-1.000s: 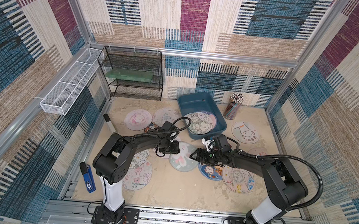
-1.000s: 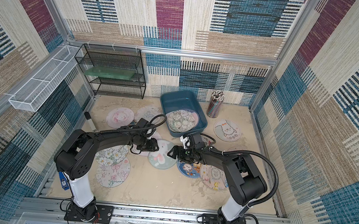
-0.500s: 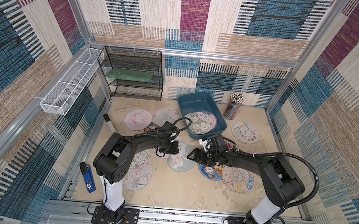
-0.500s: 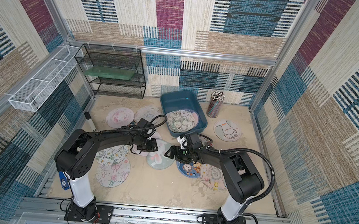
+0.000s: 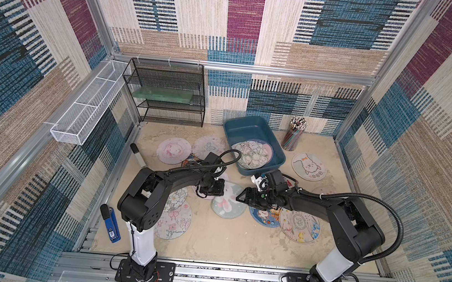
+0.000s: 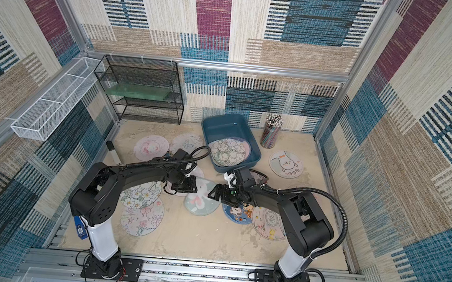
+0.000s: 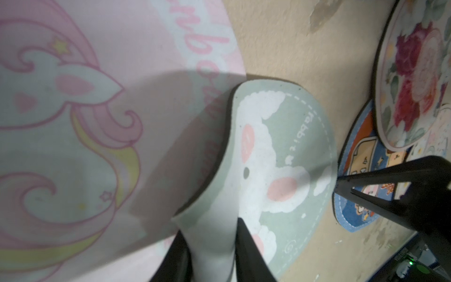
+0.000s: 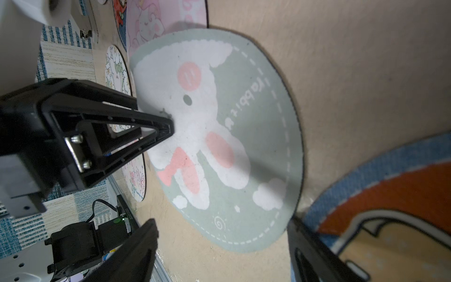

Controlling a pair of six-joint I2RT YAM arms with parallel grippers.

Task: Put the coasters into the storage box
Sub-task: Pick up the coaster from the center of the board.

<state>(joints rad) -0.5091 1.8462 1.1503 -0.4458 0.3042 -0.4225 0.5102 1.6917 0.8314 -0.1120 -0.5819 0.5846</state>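
Most coasters lie loose on the sandy table (image 5: pixel 224 243) around the teal storage box (image 5: pixel 252 130), which holds overlapping printed coasters (image 5: pixel 252 154). My left hand (image 7: pixel 211 229) pinches the rim of the pale green coaster (image 7: pixel 280 158) at mid-table, and the edge curls up between its fingers. My right hand (image 5: pixel 241 198) hangs just beside, spread wide and empty. The mat looks light, thin and floppy, likely to sag, so the rim is the place to grip. Its dashed border reads "rabbit". The pink unicorn coaster (image 7: pixel 73 122) alongside shows only cut-off lettering.
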